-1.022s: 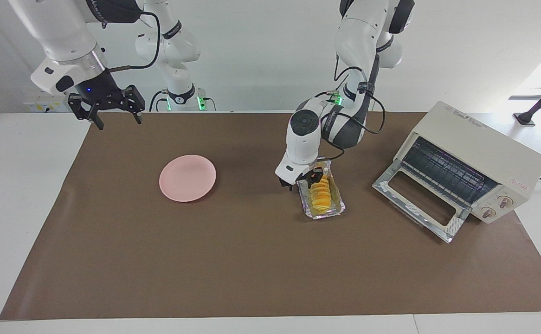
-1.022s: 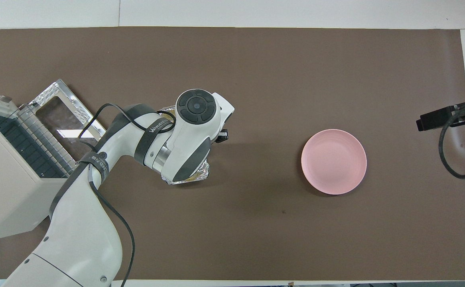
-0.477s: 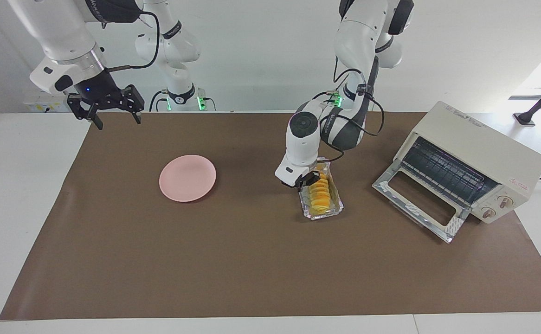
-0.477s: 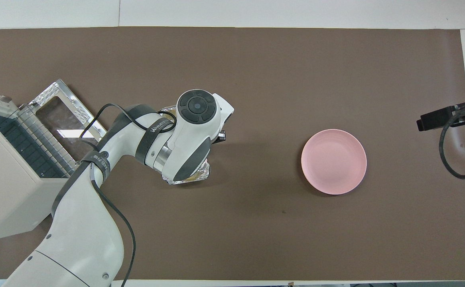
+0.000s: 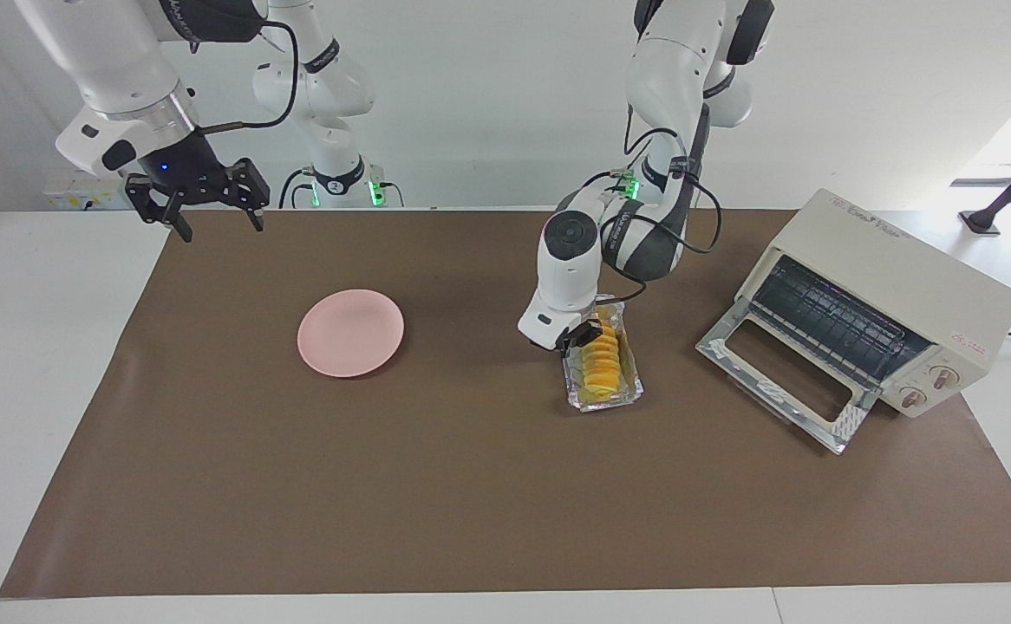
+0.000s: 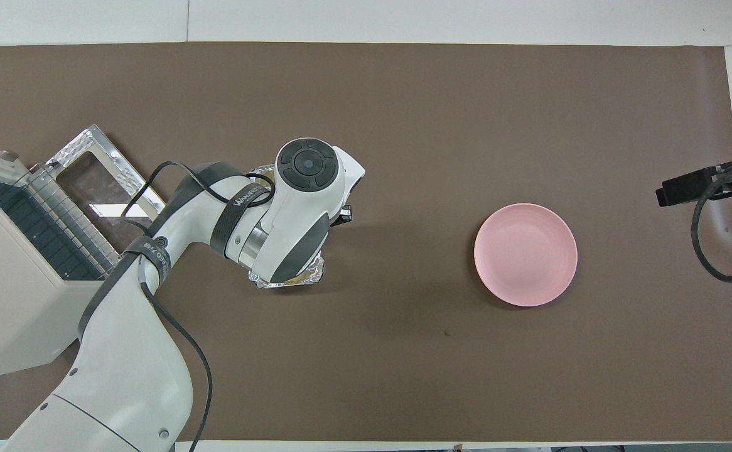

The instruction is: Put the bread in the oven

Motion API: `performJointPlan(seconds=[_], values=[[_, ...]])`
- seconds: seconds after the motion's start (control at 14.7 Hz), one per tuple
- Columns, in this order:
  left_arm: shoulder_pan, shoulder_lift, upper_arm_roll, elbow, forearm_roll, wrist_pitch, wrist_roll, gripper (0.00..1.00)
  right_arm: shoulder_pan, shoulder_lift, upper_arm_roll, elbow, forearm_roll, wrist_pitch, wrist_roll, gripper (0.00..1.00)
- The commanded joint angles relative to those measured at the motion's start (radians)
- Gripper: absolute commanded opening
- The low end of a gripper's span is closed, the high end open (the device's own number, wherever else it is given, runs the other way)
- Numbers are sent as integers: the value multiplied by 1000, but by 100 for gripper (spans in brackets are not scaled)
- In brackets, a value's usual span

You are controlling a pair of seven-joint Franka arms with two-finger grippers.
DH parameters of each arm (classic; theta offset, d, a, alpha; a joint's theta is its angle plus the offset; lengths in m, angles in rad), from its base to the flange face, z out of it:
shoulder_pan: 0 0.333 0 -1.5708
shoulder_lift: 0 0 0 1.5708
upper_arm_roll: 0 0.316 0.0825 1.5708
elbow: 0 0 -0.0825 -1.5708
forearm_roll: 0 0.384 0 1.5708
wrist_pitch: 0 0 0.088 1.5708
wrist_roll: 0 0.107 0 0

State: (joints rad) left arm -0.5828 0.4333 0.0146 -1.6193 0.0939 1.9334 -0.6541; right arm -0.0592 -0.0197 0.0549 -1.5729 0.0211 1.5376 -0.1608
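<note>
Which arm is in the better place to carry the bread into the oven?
The left. Its hand is at the bread, beside the open oven. The right hand waits at the table's right-arm end.

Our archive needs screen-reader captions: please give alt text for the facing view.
The left claw is down at the bread in its foil tray, beside the open oven. The right claw waits raised, with a pink plate on the mat.

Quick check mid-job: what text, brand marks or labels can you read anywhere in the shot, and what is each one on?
"WANUKEBIN" or similar, only partly legible: black strap on the left arm.
Lettering on another strap: not readable.
Print on the oven top edge: too blurred to read.
Red mark by the oven knobs: too small to read.
</note>
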Motion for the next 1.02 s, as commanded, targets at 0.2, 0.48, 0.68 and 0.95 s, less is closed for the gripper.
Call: performJointPlan(seconds=[0.2, 0.48, 0.68, 0.95], values=[[6, 18, 195, 136, 7, -115, -12, 0, -11, -22, 6, -22, 3, 4, 15, 100], [86, 10, 297, 136, -40, -123, -13, 0, -11, -22, 6, -21, 3, 4, 15, 100], [152, 10, 297, 136, -40, -114, -48, 0, -11, -22, 6, -22, 3, 4, 15, 100], [207, 10, 297, 134, -36, -103, -39, 0, -11, -22, 6, -22, 3, 4, 15, 100]])
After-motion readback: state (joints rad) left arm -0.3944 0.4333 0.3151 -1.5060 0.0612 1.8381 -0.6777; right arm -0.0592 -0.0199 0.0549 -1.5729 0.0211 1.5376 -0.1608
